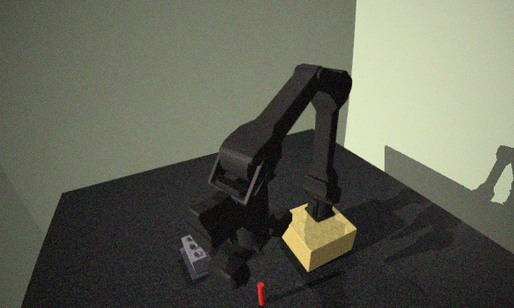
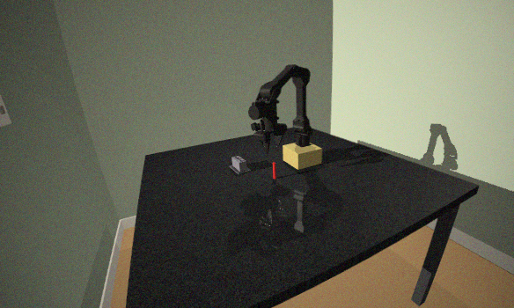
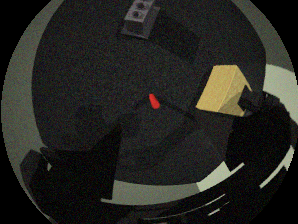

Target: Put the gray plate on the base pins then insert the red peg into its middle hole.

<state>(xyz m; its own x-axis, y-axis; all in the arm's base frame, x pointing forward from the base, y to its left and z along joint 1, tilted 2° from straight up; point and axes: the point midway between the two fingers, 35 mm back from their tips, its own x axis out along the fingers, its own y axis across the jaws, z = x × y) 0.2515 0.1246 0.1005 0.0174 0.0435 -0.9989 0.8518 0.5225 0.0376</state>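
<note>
The gray plate (image 1: pixel 200 265) (image 2: pixel 238 164) (image 3: pixel 134 22) sits on its dark base (image 2: pixel 239 172), left of the arm in the top and exterior views. Its top looks level, with a row of dark round holes; the wrist view cuts it off at the top edge. The pins cannot be made out. The red peg (image 1: pixel 260 294) (image 2: pixel 274 171) (image 3: pixel 154 101) stands upright on the table, apart from the plate. My gripper (image 2: pixel 273 149) (image 3: pixel 158 120) is open and empty, above the table between the plate and the yellow block. In the wrist view the peg lies ahead, between the fingers' directions.
The arm stands on a yellow block (image 1: pixel 331 251) (image 2: pixel 310 159) (image 3: pixel 217 90), to the right of the peg in all views. The black table (image 1: pixel 115 220) (image 2: pixel 194 229) carries these things. Walls rise behind it, and the arm's shadow falls on the right wall.
</note>
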